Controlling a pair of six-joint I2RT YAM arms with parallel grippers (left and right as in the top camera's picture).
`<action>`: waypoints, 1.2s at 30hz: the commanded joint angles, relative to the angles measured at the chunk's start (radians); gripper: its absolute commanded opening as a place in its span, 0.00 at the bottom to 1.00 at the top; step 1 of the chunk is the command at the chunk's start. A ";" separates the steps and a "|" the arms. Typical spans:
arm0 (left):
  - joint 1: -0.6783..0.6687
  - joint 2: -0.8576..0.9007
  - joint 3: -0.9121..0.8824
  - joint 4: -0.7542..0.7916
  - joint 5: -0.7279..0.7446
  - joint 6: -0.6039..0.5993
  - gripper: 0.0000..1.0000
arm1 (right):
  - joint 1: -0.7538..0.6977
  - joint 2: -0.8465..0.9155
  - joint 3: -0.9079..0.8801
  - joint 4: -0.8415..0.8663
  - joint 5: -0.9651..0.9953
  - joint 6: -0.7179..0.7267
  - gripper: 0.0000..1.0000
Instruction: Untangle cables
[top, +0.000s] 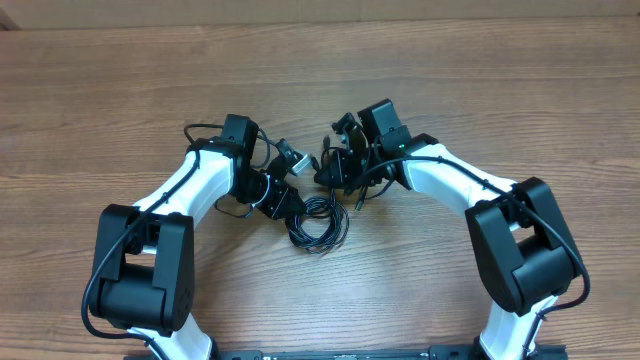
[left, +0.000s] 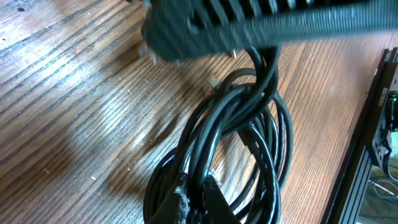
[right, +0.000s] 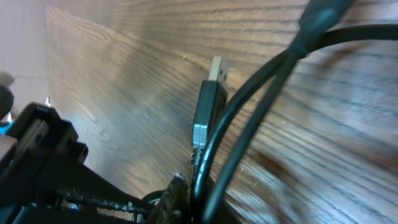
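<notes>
Since both arms crowd toward the middle of the wooden table (top: 520, 90), the left arm (top: 195, 190) from 8 o'clock and the right arm (top: 455, 180) from 4, everything turns on the cables (top: 318, 222) between them. Their loose coil lies on the wood at about 4 o'clock from the left gripper (left: 189, 202) and 7 o'clock from the right gripper (right: 177, 199), slightly nearer the left. Each gripper is pinched tight on black strands. Those strands run roughly 6 to 12 up to the right gripper, so I'd guess a pull apart along 6–12. A silver-tipped plug (right: 209, 102) lies alongside the right-hand strands and could snag.
</notes>
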 joint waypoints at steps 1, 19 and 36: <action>-0.006 -0.029 0.029 -0.004 0.040 0.022 0.04 | -0.016 -0.025 0.002 0.017 0.024 0.007 0.04; 0.042 -0.038 0.081 -0.059 0.047 -0.013 0.04 | -0.014 -0.129 0.005 0.060 0.168 0.165 0.04; 0.092 -0.038 0.081 -0.055 0.132 -0.013 0.04 | 0.002 -0.239 0.004 0.166 0.393 0.280 0.04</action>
